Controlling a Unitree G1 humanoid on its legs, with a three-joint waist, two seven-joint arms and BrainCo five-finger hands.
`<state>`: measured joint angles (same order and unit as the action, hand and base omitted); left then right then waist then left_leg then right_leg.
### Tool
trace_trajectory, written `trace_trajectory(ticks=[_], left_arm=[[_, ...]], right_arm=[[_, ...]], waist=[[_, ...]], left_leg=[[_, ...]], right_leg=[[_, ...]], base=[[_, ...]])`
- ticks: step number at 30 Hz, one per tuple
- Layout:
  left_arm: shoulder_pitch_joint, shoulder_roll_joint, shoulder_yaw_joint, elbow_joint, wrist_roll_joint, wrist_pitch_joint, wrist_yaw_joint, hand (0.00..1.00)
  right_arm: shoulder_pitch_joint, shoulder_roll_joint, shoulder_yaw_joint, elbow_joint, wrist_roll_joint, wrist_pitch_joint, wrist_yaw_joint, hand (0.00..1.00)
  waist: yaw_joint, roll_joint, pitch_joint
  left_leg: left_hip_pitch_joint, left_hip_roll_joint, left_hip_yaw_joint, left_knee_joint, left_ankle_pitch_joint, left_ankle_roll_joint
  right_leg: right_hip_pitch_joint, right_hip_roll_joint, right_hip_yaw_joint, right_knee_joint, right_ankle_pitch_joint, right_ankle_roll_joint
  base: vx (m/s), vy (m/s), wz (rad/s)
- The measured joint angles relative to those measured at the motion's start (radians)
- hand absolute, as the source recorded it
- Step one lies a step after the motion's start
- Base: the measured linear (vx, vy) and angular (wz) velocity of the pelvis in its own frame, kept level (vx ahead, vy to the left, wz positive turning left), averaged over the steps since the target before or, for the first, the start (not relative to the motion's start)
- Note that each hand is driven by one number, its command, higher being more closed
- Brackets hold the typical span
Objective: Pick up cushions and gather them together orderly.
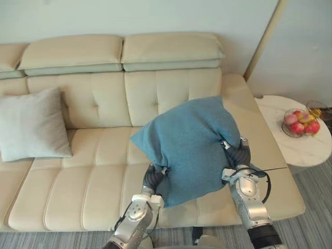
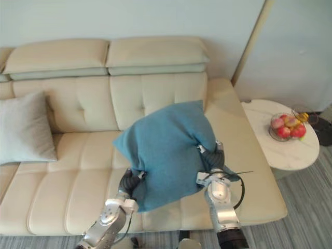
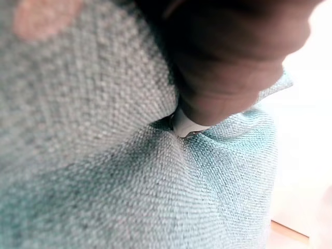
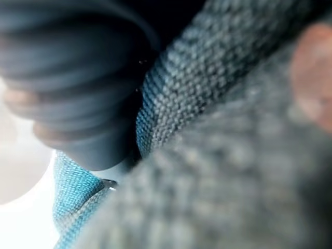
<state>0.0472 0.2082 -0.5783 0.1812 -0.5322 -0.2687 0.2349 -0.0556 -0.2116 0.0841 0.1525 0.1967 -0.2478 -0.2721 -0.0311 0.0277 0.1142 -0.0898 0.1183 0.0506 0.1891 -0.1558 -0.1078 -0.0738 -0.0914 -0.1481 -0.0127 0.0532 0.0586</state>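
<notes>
The blue cushion (image 1: 189, 145) hangs over the right half of the sofa (image 1: 93, 187), between the left robot hand (image 1: 153, 177) and the right robot hand (image 1: 237, 155). Both clasp it. The grey cushion (image 1: 32, 124) leans at the left end, well apart, so the gathering seems barely begun.

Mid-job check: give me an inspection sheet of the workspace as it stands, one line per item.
Surface: cream leather sofa, tufted backrest.
Job's things: blue-green knit cushion held up between both hands over the seat's right part; pale grey square cushion leaning on the backrest at far left, apart from it.
Clutter: nothing seen.
Hands: left hand at the blue-green cushion's lower left edge, right hand at its right edge; both grip it.
Cables: black cables along both robot arms.
Surroundings: round white marble side table right of the sofa, glass fruit bowl on it; grey striped carpet.
</notes>
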Motion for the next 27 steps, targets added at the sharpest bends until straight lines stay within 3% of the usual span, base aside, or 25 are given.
trace_trajectory(ticks=[7,15,17,20,23,27], left_arm=[[-0.018,0.002,0.0,-0.016,0.013,-0.001,0.001,1.0],[-0.196,0.003,0.067,-0.017,0.101,0.0,0.073,1.0],[-0.346,0.003,0.111,-0.015,0.139,0.0,0.131,1.0],[-0.562,0.005,0.157,0.037,0.181,0.0,0.207,1.0],[-0.774,0.008,0.197,0.126,0.227,-0.003,0.295,1.0],[-1.172,0.017,0.273,0.35,0.268,-0.01,0.371,1.0]], right_arm=[[-0.03,-0.01,0.0,-0.004,-0.002,0.0,0.0,1.0],[-0.184,-0.029,0.0,0.012,-0.053,-0.002,-0.049,1.0],[-0.331,-0.038,-0.001,0.073,-0.071,-0.004,-0.096,1.0],[-0.499,-0.063,-0.005,0.128,-0.08,0.002,-0.157,1.0],[-0.688,-0.067,-0.013,0.201,-0.09,0.001,-0.213,1.0],[-1.094,-0.088,-0.074,0.475,-0.119,0.002,-0.265,1.0]], waist=[[0.01,0.002,0.007],[0.014,-0.005,0.083],[0.017,-0.014,0.128],[0.038,-0.015,0.15],[0.04,-0.013,0.165],[0.033,-0.01,0.24]], left_leg=[[-0.012,-0.059,0.025,-0.087,0.051,0.025],[-0.134,-0.051,0.015,-0.103,0.099,0.014],[-0.202,-0.05,0.016,-0.103,0.127,0.011],[-0.277,-0.042,0.019,-0.099,0.15,0.005],[-0.333,-0.04,0.012,-0.099,0.172,-0.002],[-0.422,-0.044,-0.021,-0.1,0.217,-0.008]], right_leg=[[-0.055,-0.052,0.018,-0.019,0.027,0.023],[-0.175,-0.046,-0.002,-0.022,0.068,0.003],[-0.255,-0.047,0.003,0.001,0.082,-0.001],[-0.357,-0.049,0.007,0.061,0.082,-0.002],[-0.423,-0.05,0.007,0.089,0.083,-0.002],[-0.513,-0.054,-0.011,0.117,0.101,-0.02]], base=[[0.01,0.065,-0.03],[-0.06,-0.014,0.05],[-0.17,-0.028,0.01],[-0.14,-0.046,0.0],[-0.11,-0.074,0.07],[-0.1,-0.041,0.17]])
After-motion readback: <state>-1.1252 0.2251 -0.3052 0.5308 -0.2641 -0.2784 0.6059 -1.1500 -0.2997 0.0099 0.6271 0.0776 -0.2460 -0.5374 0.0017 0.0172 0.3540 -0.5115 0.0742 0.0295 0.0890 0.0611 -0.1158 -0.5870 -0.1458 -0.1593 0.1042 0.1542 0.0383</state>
